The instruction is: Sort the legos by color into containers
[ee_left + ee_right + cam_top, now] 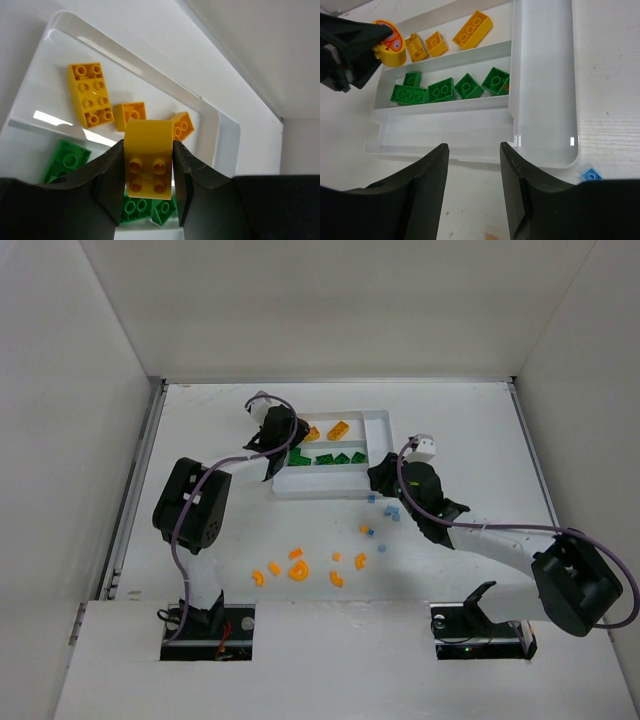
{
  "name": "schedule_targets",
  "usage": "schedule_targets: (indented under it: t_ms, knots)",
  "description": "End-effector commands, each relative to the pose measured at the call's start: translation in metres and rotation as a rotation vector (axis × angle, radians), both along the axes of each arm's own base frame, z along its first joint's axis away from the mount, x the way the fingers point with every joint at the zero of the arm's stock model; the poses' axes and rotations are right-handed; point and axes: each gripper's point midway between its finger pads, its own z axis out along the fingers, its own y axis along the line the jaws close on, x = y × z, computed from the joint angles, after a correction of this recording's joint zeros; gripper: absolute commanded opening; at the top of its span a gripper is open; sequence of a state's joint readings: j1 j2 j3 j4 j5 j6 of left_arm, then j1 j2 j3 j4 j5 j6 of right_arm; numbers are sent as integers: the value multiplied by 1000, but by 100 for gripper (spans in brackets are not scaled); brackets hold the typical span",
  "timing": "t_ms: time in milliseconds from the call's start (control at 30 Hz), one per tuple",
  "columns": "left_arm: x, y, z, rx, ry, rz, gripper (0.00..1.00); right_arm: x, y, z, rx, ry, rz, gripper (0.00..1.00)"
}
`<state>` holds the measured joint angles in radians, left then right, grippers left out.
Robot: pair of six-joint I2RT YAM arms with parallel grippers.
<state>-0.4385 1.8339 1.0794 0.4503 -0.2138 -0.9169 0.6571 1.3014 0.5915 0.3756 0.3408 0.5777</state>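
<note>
My left gripper (148, 170) is shut on a yellow brick (148, 150) and holds it above the far slot of the white tray (330, 492). That slot holds three yellow bricks (90, 94). The middle slot holds several green bricks (442, 90). My right gripper (474, 155) is open and empty, just off the tray's near rim (445, 150). It sits at the tray's near right corner in the top view (385, 478). In the right wrist view the left gripper's fingers (350, 50) and held brick (390, 47) show at upper left.
Several orange curved bits (298, 568) lie on the table between the arm bases. Small pale blue pieces (392, 512) lie near the right arm, one beside the tray corner (591, 174). White walls enclose the table on three sides.
</note>
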Motion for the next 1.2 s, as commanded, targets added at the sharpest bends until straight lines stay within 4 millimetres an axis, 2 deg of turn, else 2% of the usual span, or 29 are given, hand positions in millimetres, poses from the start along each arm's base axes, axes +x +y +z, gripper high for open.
schedule_targets:
  t_ms: [0, 133, 267, 367, 500, 600, 700, 800, 867, 967, 1167]
  knots:
    - [22, 10, 9, 15, -12, 55, 16, 2, 11, 33, 86, -86, 21, 51]
    - [37, 7, 11, 11, -21, 56, 20, 0, 15, 33, 86, -84, 37, 52]
    - [39, 6, 11, 13, -17, 49, 33, 0, 22, 29, 80, -69, 64, 51]
    - [34, 9, 12, 16, -15, 48, 43, 0, 22, 30, 82, -71, 66, 51]
    - [22, 18, 23, 52, -37, 37, 55, -1, 25, 29, 80, -66, 78, 51]
    - [6, 28, 33, 92, -51, 21, 57, -2, 27, 31, 87, -71, 83, 50]
    - [-27, 44, 41, 124, -73, 49, 51, -5, 30, 33, 83, -74, 97, 45]
    - [-72, 58, 40, 173, -77, 63, 41, -8, 33, 38, 81, -88, 114, 39]
    - [-105, 73, 31, 197, -55, 81, 32, -12, 40, 41, 74, -95, 140, 34]
    - [-159, 93, 13, 250, 29, 87, 18, -16, 48, 42, 66, -91, 168, 34]
    - [-255, 113, -22, 432, 270, 17, 10, -18, 57, 37, 54, -67, 200, 35]
